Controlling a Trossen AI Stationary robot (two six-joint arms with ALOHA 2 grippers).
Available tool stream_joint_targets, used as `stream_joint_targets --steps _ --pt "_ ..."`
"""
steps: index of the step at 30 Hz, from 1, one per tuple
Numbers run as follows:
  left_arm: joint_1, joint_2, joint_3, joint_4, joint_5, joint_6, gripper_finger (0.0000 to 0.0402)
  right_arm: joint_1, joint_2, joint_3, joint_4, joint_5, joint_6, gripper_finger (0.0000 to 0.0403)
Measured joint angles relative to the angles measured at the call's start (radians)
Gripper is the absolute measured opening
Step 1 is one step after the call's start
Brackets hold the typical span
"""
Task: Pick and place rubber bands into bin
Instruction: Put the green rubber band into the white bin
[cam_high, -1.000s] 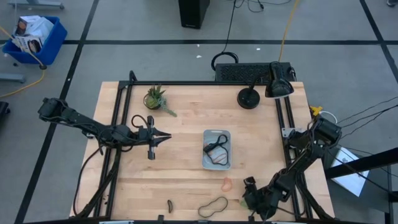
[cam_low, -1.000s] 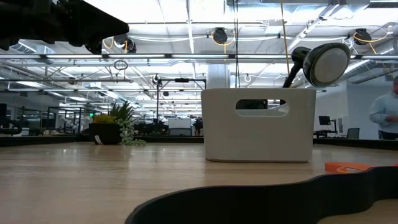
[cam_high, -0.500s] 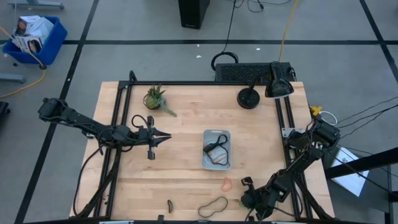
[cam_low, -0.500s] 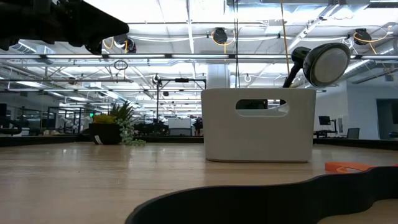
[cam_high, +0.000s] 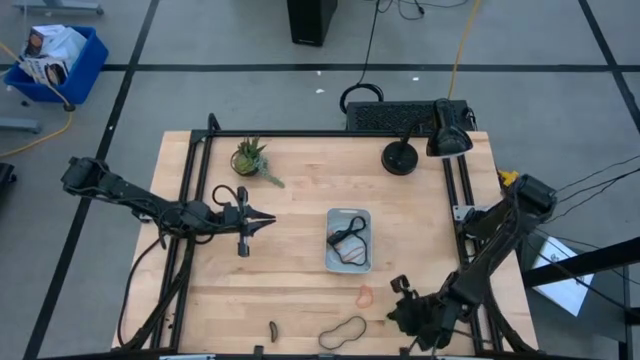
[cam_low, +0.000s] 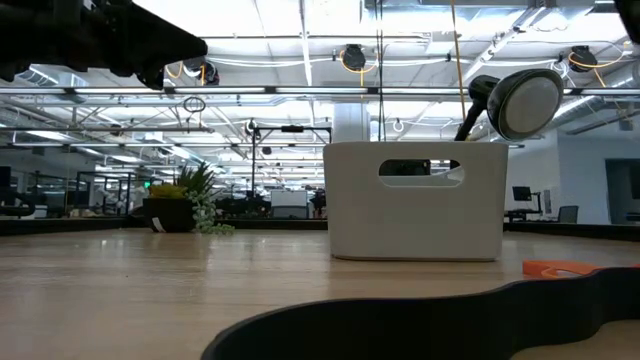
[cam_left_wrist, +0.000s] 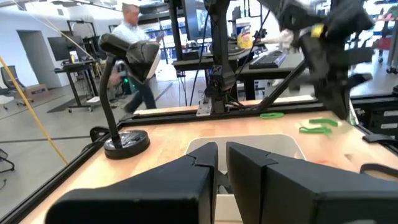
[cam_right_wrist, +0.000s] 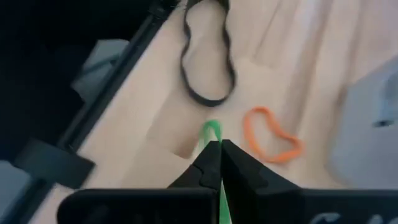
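My right gripper (cam_high: 392, 318) is near the table's front edge, shut on a green rubber band (cam_right_wrist: 211, 130). An orange band (cam_high: 364, 294) and a long black band (cam_high: 343, 329) lie flat on the wood close by. A small dark band (cam_high: 273, 328) lies farther left. The bin (cam_high: 349, 240) stands mid-table with dark bands in it. My left gripper (cam_high: 262, 219) hovers left of the bin, slightly open and holding nothing. My right gripper pinches the green band between its two fingertips. A short loop end (cam_right_wrist: 212, 128) pokes out ahead of the tips, and more green shows farther back between the fingers (cam_right_wrist: 221, 200). The fingers slant down from above. Whether the band is off the table, I cannot tell.
A potted plant (cam_high: 250, 157) stands at the back left and a black desk lamp (cam_high: 400, 157) at the back right. Black frame rails (cam_high: 195, 200) run along the table's left and right sides. In the low view the black band (cam_low: 400, 320) crosses the foreground.
My right gripper has shut on the green band near the front edge; its arm has shifted a little. The left arm and the other bands have kept still.
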Motion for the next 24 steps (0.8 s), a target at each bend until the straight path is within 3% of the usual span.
stream_joint_targets --steps 6,12,15,18,24 --pt "0.000 0.000 0.000 -0.004 0.000 0.005 0.0042 -0.051 -0.101 0.101 -0.068 0.134 -0.187 0.0001" --pt "0.000 0.000 0.000 -0.008 0.000 0.008 0.0042 -0.206 -0.186 0.094 -0.039 0.283 -0.417 0.0001" --pt "0.000 0.000 0.000 -0.011 0.000 0.008 0.0042 -0.323 -0.202 0.049 0.035 0.247 -0.525 0.0000" --pt "0.000 0.000 0.000 -0.013 0.000 0.010 0.0042 -0.452 -0.206 -0.002 0.126 0.136 -0.584 0.0000" --pt "0.000 0.000 0.000 -0.020 -0.001 0.036 0.0042 -0.650 -0.206 -0.126 0.162 -0.065 -0.540 0.0000"
